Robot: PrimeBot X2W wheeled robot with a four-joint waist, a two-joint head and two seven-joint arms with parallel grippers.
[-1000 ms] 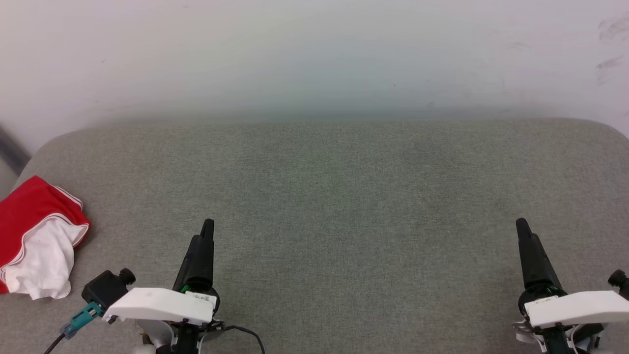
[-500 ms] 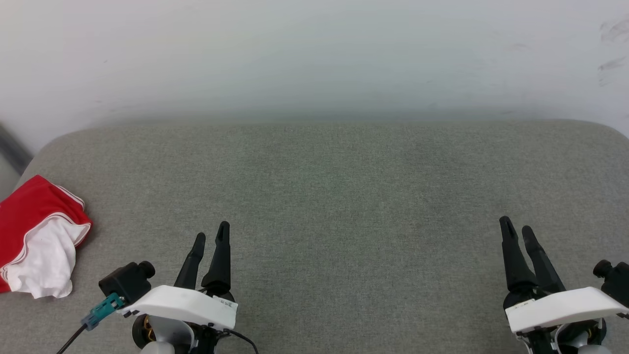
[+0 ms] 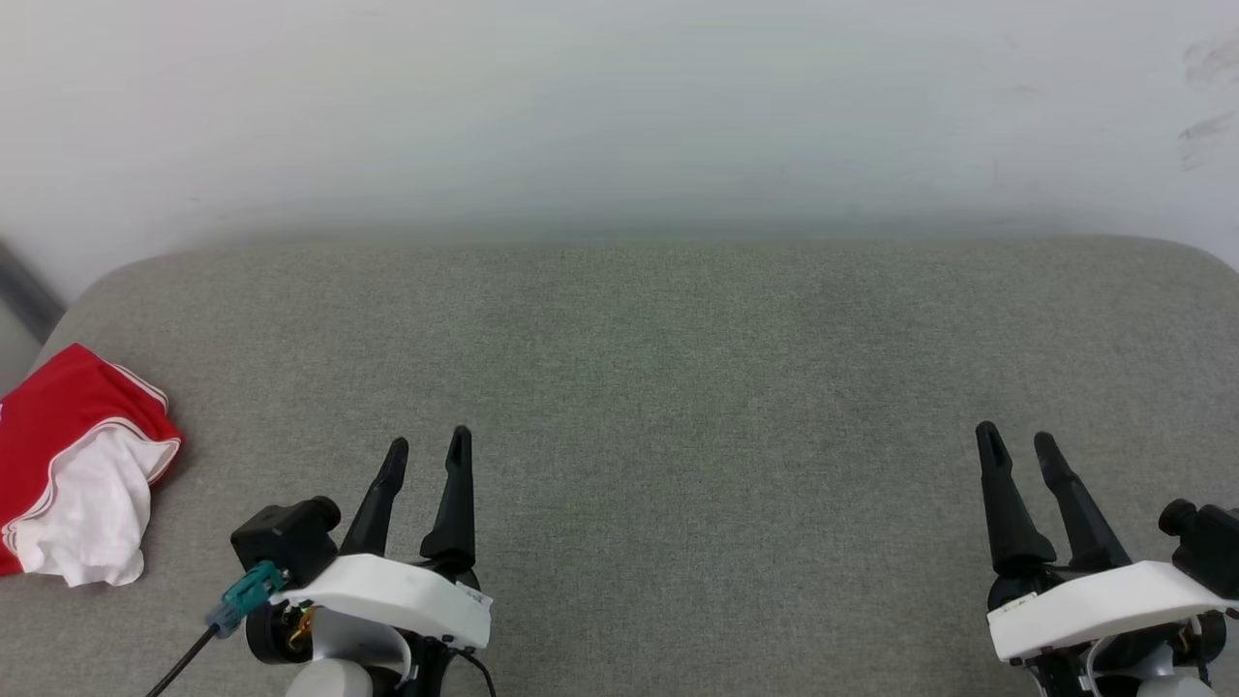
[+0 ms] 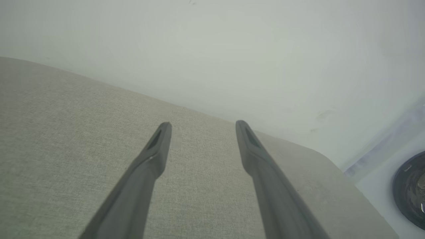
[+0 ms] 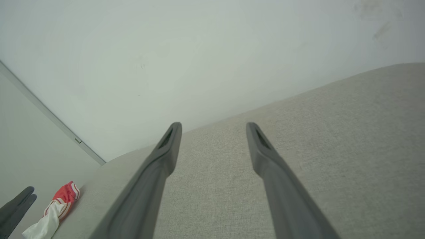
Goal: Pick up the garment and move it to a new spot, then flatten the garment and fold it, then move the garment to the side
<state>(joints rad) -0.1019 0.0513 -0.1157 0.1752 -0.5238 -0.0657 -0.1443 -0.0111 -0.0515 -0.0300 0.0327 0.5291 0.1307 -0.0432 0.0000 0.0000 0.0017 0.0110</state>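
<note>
The garment lies crumpled at the far left edge of the grey cushion, red with a white sleeve and striped trim on top; part of it runs off the head view's left edge. It appears small at the lower left as the garment in the right wrist view. My left gripper stands open near the front edge, well to the right of the garment, with nothing between its fingers. My right gripper is open at the lower right, far from the cloth. Both wrist views show spread fingers: left gripper, right gripper.
A broad grey fabric cushion spreads in front of me, with a white wall right behind it. The cushion's rounded corners drop off at left and right. A dark round object sits on the floor past the cushion's corner in the left wrist view.
Both grippers have turned at the wrist, so two spread fingers show where one did. The left has shifted right, the right slightly left. The garment has not moved.
</note>
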